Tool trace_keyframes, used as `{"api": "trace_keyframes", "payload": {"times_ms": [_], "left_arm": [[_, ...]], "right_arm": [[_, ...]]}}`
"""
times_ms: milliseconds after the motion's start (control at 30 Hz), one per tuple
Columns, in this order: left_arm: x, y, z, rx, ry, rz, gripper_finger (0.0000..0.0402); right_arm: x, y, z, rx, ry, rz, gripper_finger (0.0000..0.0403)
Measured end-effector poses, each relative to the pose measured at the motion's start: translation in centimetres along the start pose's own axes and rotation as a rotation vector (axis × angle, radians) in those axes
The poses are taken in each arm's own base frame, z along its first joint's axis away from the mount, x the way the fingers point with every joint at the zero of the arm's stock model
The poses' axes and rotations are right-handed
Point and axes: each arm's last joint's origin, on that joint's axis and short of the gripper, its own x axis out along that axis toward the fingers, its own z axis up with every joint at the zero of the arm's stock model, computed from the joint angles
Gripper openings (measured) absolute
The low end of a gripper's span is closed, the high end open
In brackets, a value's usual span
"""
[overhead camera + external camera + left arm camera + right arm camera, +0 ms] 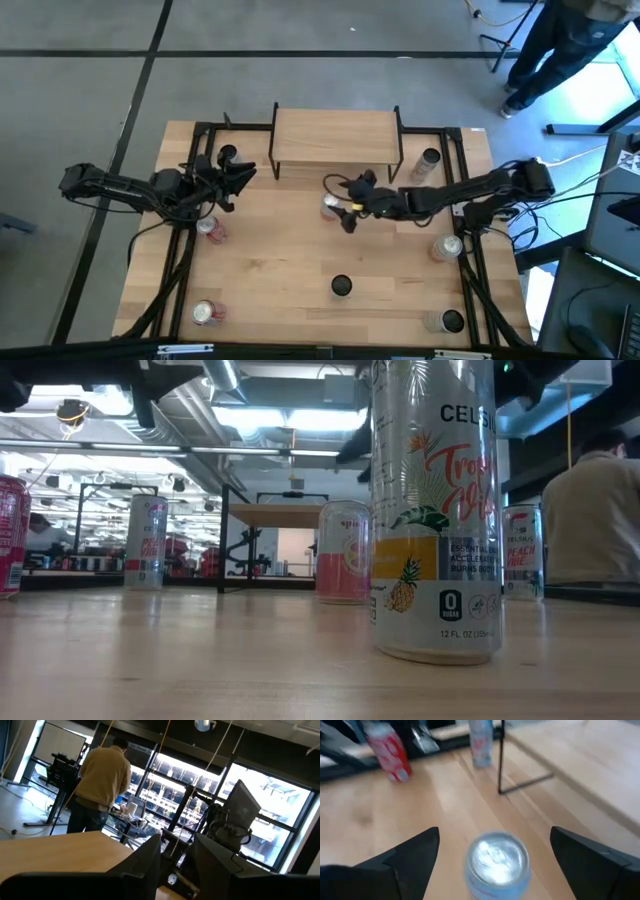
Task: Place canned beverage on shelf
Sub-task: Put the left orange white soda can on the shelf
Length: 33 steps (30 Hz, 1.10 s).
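The shelf (335, 135) stands at the table's far middle, its wooden top bare; it also shows in the low view (285, 515). A pink-and-white can (330, 206) stands upright on the table just in front of the shelf. It shows from above in the right wrist view (496, 857) and in the low view (343, 552). My right gripper (342, 208) (495, 840) is open wide, its fingers above this can and apart from it. My left gripper (243, 176) (177, 845) is open and empty, hovering left of the shelf.
Other cans stand about the table: a dark-topped one (228, 155) at the far left, red ones (210, 228) (205, 312), one at the near middle (341, 287), and three on the right (430, 160) (447, 247) (450, 320). A person (560, 50) stands beyond the table.
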Motion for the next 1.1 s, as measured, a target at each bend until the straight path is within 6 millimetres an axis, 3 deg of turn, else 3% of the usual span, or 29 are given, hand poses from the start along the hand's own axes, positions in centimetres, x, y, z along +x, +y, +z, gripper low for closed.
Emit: {"api": "trace_keyframes", "payload": {"times_ms": [233, 667, 833, 1100], "left_arm": [[0.0, 0.0, 0.0, 0.001, 0.000, -0.001, 0.0110], [0.0, 0.0, 0.0, 0.003, -0.001, 0.011, 0.0110], [0.0, 0.1, 0.0, 0.002, -0.005, 0.021, 0.0110], [0.0, 0.1, 0.0, 0.012, -0.007, 0.015, 0.0110]], "right_arm": [[2.1, -0.7, -1.3, 0.001, 0.061, -0.009, 0.0363], [3.8, -0.3, -2.1, -0.051, 0.041, 0.066, 0.0363], [4.7, -0.3, -4.1, -0.102, 0.117, 0.033, 0.0363], [5.4, -0.6, -5.0, -0.100, 0.164, 0.009, 0.0362]]}}
